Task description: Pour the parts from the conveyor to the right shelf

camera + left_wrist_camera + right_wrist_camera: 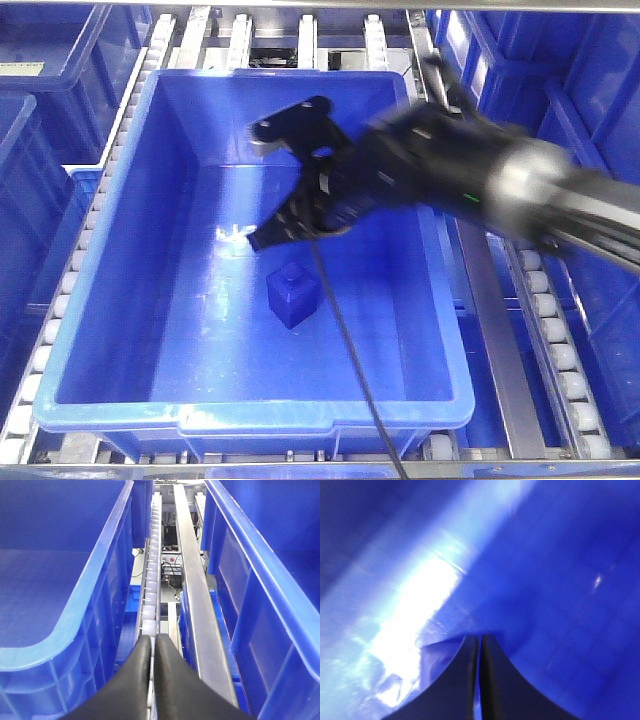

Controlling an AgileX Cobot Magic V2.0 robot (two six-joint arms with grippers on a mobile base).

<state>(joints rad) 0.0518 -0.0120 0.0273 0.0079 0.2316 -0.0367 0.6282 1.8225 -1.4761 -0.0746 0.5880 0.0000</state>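
With the blue part (292,294) already resting mid-frame in the bin (110,180) on the shelf (545,290), the right gripper (479,655), jaws together and empty, probably needs only to withdraw.

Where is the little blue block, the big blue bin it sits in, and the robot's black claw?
little blue block (292,296): front view, on its front face.
big blue bin (250,412): front view, on its near rim.
right gripper (262,238): front view, at its fingertips, just above the block.
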